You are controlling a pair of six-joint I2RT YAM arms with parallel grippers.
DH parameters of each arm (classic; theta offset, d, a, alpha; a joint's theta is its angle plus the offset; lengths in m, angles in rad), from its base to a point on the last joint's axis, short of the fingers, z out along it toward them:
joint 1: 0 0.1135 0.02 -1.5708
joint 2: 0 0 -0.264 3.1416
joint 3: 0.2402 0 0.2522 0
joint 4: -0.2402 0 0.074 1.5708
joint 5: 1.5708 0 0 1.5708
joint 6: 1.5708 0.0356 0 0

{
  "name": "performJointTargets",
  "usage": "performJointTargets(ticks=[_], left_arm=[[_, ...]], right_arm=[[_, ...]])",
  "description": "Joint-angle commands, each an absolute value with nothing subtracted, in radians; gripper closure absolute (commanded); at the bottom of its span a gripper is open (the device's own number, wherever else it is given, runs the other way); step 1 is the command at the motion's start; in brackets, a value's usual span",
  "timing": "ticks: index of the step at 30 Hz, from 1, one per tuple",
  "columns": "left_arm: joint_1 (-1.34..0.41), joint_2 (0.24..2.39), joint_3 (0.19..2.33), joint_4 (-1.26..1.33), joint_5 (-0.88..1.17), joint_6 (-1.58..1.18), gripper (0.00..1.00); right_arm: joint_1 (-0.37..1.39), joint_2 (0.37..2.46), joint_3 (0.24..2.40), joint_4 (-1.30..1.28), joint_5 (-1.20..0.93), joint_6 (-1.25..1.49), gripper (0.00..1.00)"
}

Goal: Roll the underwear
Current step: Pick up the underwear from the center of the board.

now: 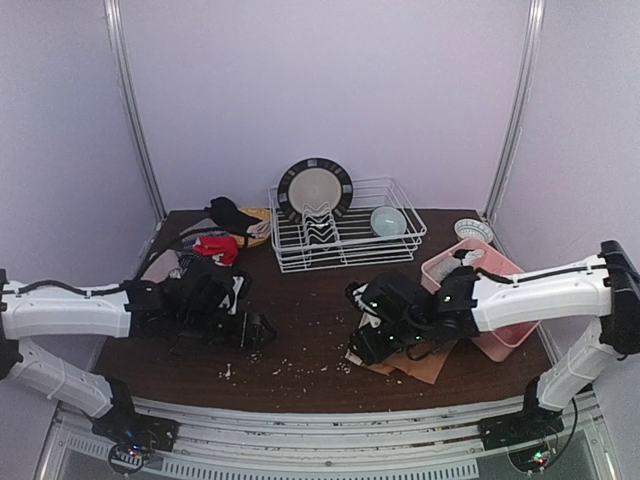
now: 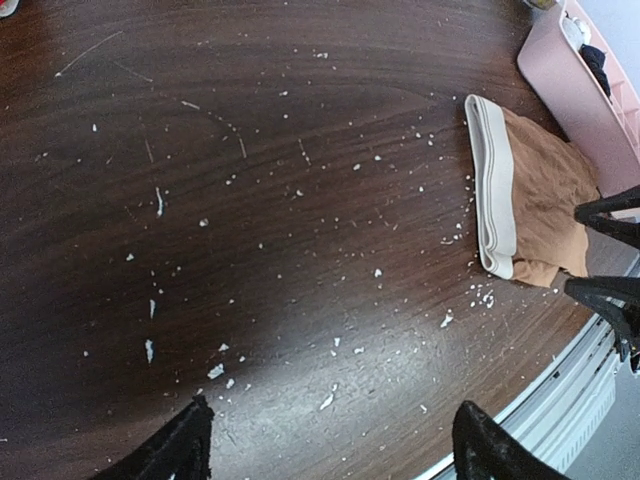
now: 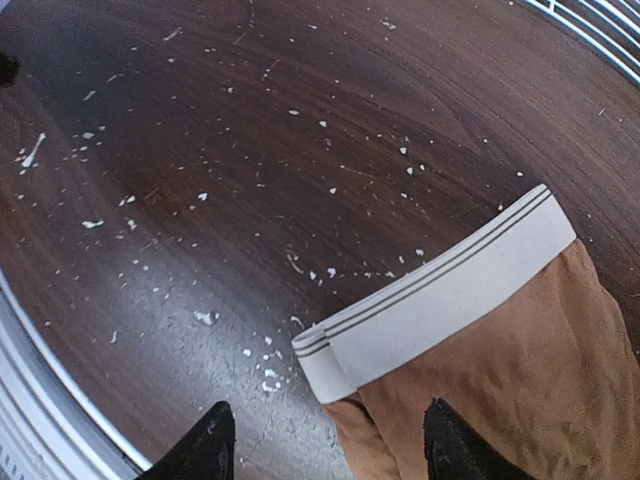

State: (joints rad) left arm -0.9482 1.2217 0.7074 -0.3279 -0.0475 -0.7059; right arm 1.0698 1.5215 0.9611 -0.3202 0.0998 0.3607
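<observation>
Top view: brown underwear [image 1: 420, 367] lies flat on the table [image 1: 300, 300] near the front edge, under the right gripper [image 1: 362, 345]. Other garments [image 1: 215, 245] are heaped at back left.

Left wrist: left gripper [image 2: 332, 425] is spread and empty, well apart from the cloth.

Right wrist: jaws spread, nothing gripped, over the end of the pale waistband [image 3: 440, 300]. Cloth looks light, limp and soft; the waistband is probably the firmest hold. No legible writing.
</observation>
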Motion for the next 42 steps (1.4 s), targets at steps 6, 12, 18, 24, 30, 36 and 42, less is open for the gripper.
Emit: performJointTargets(ticks=[6,12,18,24,30,36,42], left_arm=[[-0.95,1.145,0.603,-0.26,-0.047,-0.745,0.19],[-0.95,1.156,0.595,-0.261,-0.046,-0.735,0.19],[-0.95,1.192,0.592,-0.234,-0.029,-0.735,0.19],[-0.954,1.22,0.585,-0.162,0.007,-0.736,0.19],[-1.006,1.3,0.575,0.057,0.055,-0.751,0.09],[-1.07,1.591,0.708,0.183,0.13,-0.764,0.12],[-1.092,1.817,0.813,0.241,0.227,-0.826,0.25]], right_arm=[[1.061,1.788,1.145,-0.488,0.202,0.289,0.49],[1.051,1.874,1.193,-0.51,0.19,0.292,0.68],[1.048,1.9,1.198,-0.515,0.173,0.297,0.8],[1.051,1.752,1.133,-0.42,0.113,0.309,1.0],[1.052,1.492,1.041,-0.309,0.089,0.366,1.0],[1.052,1.301,0.897,-0.296,0.178,0.426,1.0],[1.051,1.242,0.819,-0.304,0.195,0.458,1.0]])
